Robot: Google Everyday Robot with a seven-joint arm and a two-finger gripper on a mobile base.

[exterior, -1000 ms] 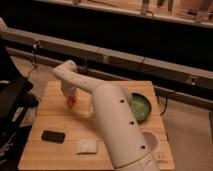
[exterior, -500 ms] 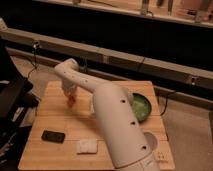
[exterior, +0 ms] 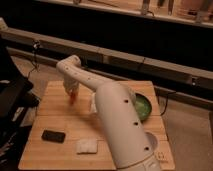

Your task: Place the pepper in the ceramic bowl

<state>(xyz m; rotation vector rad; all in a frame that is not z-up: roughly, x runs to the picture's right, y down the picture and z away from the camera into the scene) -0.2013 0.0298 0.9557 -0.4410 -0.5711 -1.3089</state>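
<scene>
The small orange-red pepper (exterior: 73, 97) is held at the tip of my gripper, above the left part of the wooden table (exterior: 60, 117). The gripper hangs down from the white arm (exterior: 117, 120), which reaches from the lower right over the table to the far left. The pepper is lifted a little off the wood. The dark green ceramic bowl (exterior: 143, 107) stands at the table's right side, partly hidden behind the arm, well away from the gripper.
A flat black object (exterior: 53, 135) lies at the front left of the table and a white sponge-like pad (exterior: 87, 146) lies near the front edge. A small white object (exterior: 93, 105) shows beside the arm. A dark counter runs behind the table.
</scene>
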